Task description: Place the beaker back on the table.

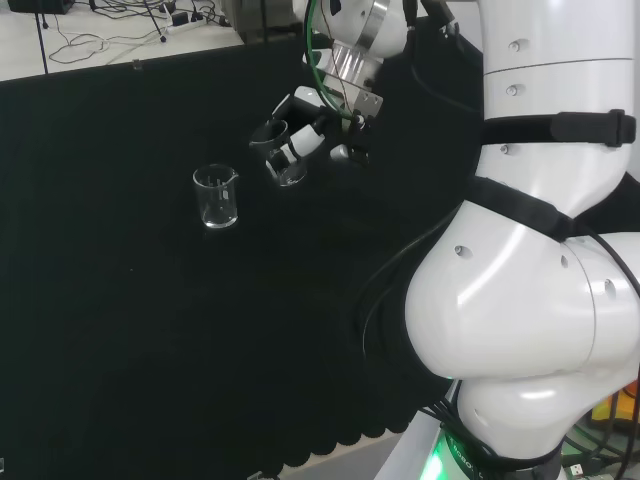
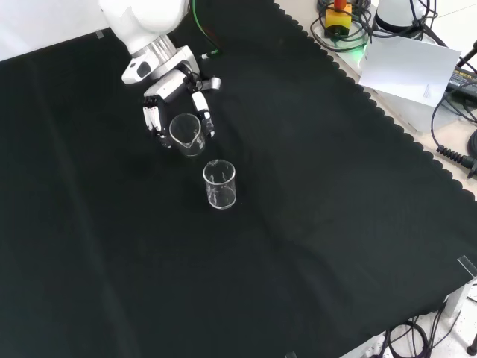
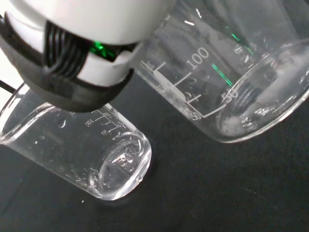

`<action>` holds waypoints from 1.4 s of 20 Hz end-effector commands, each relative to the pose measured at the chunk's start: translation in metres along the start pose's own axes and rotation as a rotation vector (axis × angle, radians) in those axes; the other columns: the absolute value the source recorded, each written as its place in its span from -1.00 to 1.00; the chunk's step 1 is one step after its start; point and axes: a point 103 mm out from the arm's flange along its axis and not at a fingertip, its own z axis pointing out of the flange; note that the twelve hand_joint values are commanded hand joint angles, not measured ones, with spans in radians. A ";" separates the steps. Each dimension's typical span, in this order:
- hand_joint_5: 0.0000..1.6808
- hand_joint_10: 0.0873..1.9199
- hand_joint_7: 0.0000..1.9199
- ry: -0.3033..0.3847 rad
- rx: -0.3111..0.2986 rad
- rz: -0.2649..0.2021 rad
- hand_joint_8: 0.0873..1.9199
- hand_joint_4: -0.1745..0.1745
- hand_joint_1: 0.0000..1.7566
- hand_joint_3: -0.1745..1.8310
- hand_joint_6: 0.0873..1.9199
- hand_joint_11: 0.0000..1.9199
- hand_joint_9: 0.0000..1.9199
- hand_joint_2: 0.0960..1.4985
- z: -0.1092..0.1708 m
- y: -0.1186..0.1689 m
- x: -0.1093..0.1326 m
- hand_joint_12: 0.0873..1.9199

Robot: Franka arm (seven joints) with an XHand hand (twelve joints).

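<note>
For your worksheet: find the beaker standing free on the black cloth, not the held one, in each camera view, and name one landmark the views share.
Head view: free beaker, left of the hand.
Front view, just below the hand.
Wrist view, beyond the held beaker.
Shared landmark: the held beaker.

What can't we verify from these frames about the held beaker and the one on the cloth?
- Held clear glass beaker, base against black cloth: front view, contact not resolvable; head view, base visible but contact not resolvable either.
- Any liquid in either beaker: glass too clear in all views.
- Gap to standing clear glass beaker: wrist view crops both rims.
</note>
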 end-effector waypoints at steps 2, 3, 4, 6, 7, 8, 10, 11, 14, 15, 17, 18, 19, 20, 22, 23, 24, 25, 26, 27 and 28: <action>0.42 -0.58 0.39 0.020 -0.015 -0.016 -0.41 0.30 0.46 -0.11 -0.20 0.09 0.34 -0.23 0.006 0.002 -0.008 -0.08; 0.42 -0.58 0.39 0.028 -0.017 -0.016 -0.41 0.30 0.46 -0.11 -0.20 0.09 0.34 -0.23 0.006 0.002 -0.010 -0.08; 0.42 -0.58 0.39 0.032 -0.020 -0.017 -0.41 0.30 0.46 -0.11 -0.20 0.09 0.34 -0.23 0.007 0.002 -0.011 -0.08; 0.42 -0.58 0.39 0.039 -0.023 -0.021 -0.41 0.31 0.46 -0.11 -0.21 0.08 0.34 -0.23 0.009 0.002 -0.014 -0.08; 0.42 -0.58 0.39 0.045 -0.026 -0.022 -0.41 0.31 0.46 -0.11 -0.21 0.08 0.34 -0.23 0.010 0.002 -0.015 -0.08; 0.42 -0.58 0.39 0.048 -0.029 -0.025 -0.41 0.31 0.46 -0.11 -0.21 0.08 0.34 -0.23 0.011 0.002 -0.015 -0.07; 0.43 -0.59 0.39 0.051 -0.036 -0.034 -0.42 0.32 0.46 -0.12 -0.23 0.08 0.34 -0.23 0.012 0.002 -0.016 -0.07; 0.44 -0.59 0.39 0.063 -0.039 -0.033 -0.43 0.33 0.46 -0.13 -0.24 0.07 0.34 -0.22 0.013 0.003 -0.017 -0.06; 0.45 -0.60 0.41 0.077 -0.043 -0.032 -0.47 0.34 0.46 -0.15 -0.27 0.05 0.34 -0.22 0.016 0.004 -0.020 -0.04; 0.45 -0.61 0.41 0.079 -0.047 -0.033 -0.47 0.34 0.46 -0.15 -0.27 0.04 0.33 -0.22 0.017 0.004 -0.021 -0.04; 0.45 -0.61 0.41 0.078 -0.050 -0.040 -0.48 0.35 0.46 -0.15 -0.28 0.03 0.33 -0.21 0.019 0.004 -0.022 -0.04; 0.45 -0.61 0.41 0.085 -0.053 -0.043 -0.48 0.35 0.46 -0.15 -0.28 0.03 0.33 -0.21 0.020 0.004 -0.023 -0.04; 0.46 -0.61 0.41 0.088 -0.054 -0.045 -0.48 0.36 0.46 -0.15 -0.28 0.03 0.33 -0.21 0.021 0.005 -0.023 -0.04; 0.46 -0.61 0.41 0.087 -0.054 -0.048 -0.48 0.36 0.46 -0.15 -0.28 0.03 0.33 -0.21 0.022 0.005 -0.024 -0.04; 0.46 -0.61 0.41 0.089 -0.053 -0.049 -0.48 0.36 0.46 -0.15 -0.28 0.02 0.33 -0.21 0.023 0.006 -0.025 -0.04; 0.46 -0.61 0.41 0.089 -0.051 -0.048 -0.48 0.36 0.46 -0.15 -0.28 0.02 0.33 -0.21 0.024 0.006 -0.026 -0.04; 0.46 -0.61 0.41 0.089 -0.050 -0.048 -0.48 0.36 0.46 -0.15 -0.28 0.02 0.33 -0.21 0.025 0.006 -0.027 -0.04; 0.46 -0.61 0.41 0.090 -0.048 -0.047 -0.48 0.37 0.46 -0.15 -0.28 0.02 0.33 -0.21 0.025 0.006 -0.028 -0.04; 0.46 -0.61 0.41 0.088 -0.047 -0.047 -0.48 0.37 0.46 -0.15 -0.28 0.02 0.33 -0.21 0.026 0.006 -0.029 -0.04; 0.46 -0.61 0.41 0.080 -0.044 -0.046 -0.48 0.37 0.46 -0.15 -0.28 0.02 0.33 -0.21 0.027 0.007 -0.027 -0.04; 0.46 -0.61 0.41 0.076 -0.043 -0.044 -0.48 0.37 0.46 -0.15 -0.28 0.02 0.33 -0.21 0.028 0.007 -0.027 -0.04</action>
